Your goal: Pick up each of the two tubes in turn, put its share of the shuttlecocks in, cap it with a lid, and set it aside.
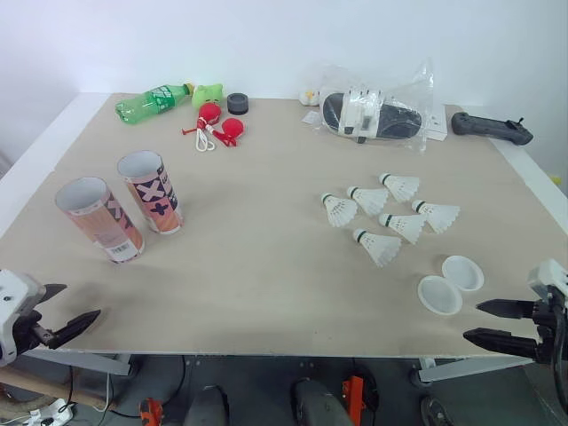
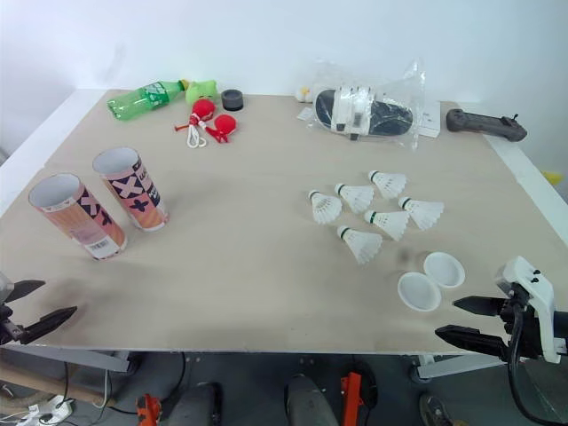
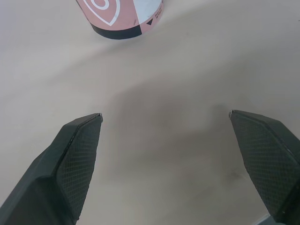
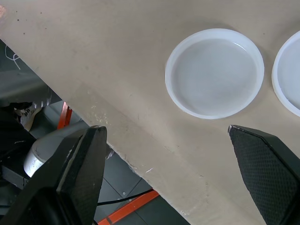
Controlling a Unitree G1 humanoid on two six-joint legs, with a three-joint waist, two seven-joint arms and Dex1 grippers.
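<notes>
Hovered agape and empty at seven o'clock (left gripper [image 1: 78, 300]) and five (right gripper [image 1: 473, 320]). Had started nothing; likely needed next to grasp nearer tube [image 1: 98, 220] at nine.

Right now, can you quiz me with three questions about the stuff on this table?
1. How many shuttlecocks lie on the table?
2. True or false: both tubes stand upright with open tops.
3. Which things are closest to the open right gripper?
A. the white lids
B. the tubes
C. the shuttlecocks

Key: 1. six; 2. true; 3. A.
</notes>
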